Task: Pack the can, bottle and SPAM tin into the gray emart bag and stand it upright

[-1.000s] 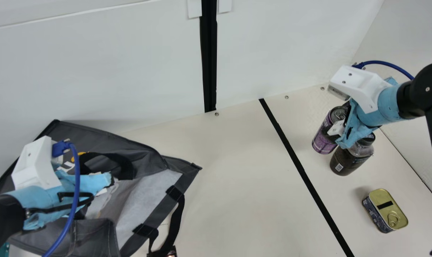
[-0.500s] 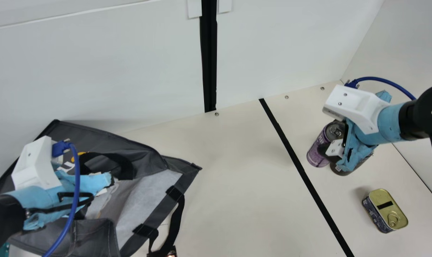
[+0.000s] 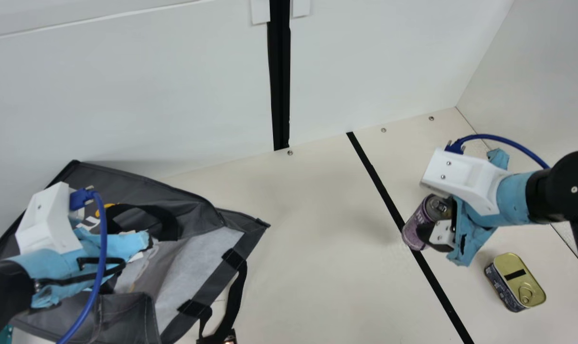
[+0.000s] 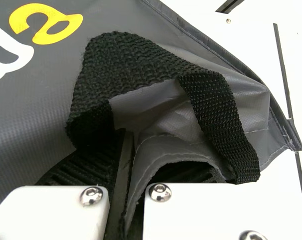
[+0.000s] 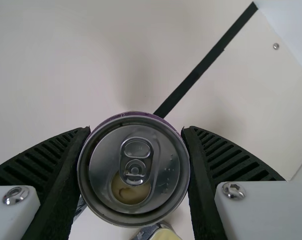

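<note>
My left gripper (image 3: 148, 241) is at the gray bag (image 3: 141, 179), which lies open-mouthed on the table. In the left wrist view, the left gripper (image 4: 125, 185) is shut on a fold of the bag (image 4: 31, 100) beside a black strap. Over at the right, the right gripper (image 3: 432, 231) holds the purple can (image 3: 415, 229), tilted, over the black line. Seen from the right wrist, the can (image 5: 136, 175) is clamped from both sides by the right gripper (image 5: 134, 172). The SPAM tin (image 3: 516, 282) lies nearer the front; the right gripper covers where the bottle was.
A black line (image 3: 389, 203) crosses the cream table (image 3: 313, 248) between bag and tin. White walls (image 3: 126, 95) rise at the back and right. A black strap with a buckle (image 3: 229, 337) hangs from the bag toward the table's front.
My right gripper has carried the can forward and slightly left, away from the back wall, and now covers the bottle's place. The left arm, bag and tin have kept still.
</note>
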Controlling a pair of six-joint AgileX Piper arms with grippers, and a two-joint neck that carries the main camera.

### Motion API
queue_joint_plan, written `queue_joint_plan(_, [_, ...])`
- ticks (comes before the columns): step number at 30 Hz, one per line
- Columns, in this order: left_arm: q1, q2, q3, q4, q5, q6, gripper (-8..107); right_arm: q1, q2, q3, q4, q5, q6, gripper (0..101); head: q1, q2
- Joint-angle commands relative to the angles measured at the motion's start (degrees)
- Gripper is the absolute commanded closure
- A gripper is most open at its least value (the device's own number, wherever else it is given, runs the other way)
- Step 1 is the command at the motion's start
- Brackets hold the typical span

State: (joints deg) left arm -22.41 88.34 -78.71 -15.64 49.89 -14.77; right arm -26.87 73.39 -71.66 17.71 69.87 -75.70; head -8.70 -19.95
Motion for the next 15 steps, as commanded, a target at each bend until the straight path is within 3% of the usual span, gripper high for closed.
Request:
queue_joint_plan(1, [0.0,0.0,0.0,0.0,0.0,0.0,107,0.4,-0.6,1.3,0.0,0.0,-0.5,101,-1.3,0.0])
queue_joint_plan(15, [0.0,0.0,0.0,0.0,0.0,0.0,107,3.4,-2.1,5.7,1.3,0.0,-3.1,101,-1.3,0.0])
